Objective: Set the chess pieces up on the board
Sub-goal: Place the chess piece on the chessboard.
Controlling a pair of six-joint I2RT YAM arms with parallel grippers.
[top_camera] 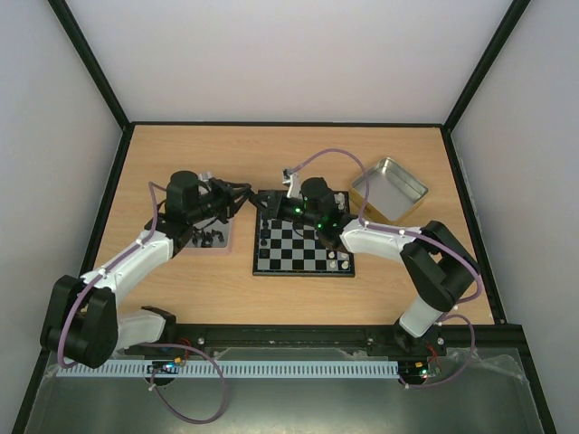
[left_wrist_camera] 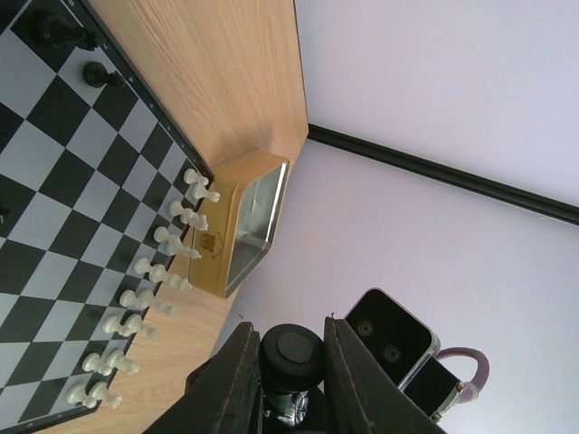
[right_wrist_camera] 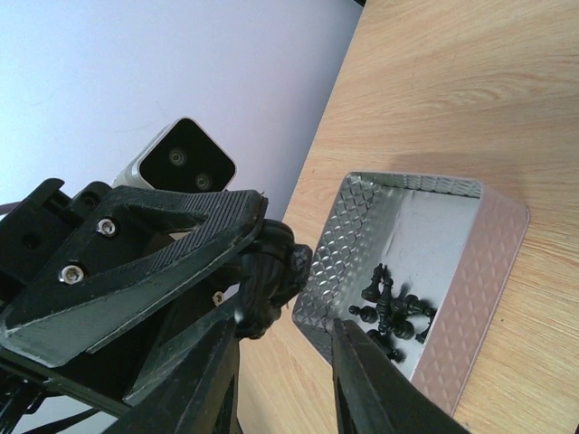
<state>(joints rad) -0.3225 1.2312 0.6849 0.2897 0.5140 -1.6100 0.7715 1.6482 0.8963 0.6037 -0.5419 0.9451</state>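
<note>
Two grippers face each other at a black chess piece (left_wrist_camera: 294,354) beside the chessboard (top_camera: 303,251).
The left gripper (left_wrist_camera: 289,330) clamps it; the right gripper (right_wrist_camera: 289,324) has its fingers parted, seemingly not touching it.

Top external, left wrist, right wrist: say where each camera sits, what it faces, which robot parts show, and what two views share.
Top external: above and behind the bases, looking down on the table, the board, the left arm and right arm.
Left wrist: on the left arm, facing across the board to white pieces and a tin; left gripper shows.
Right wrist: on the right arm, facing a tray of chess pieces; right gripper shows.
Shared: the board, in top external and left wrist.
</note>
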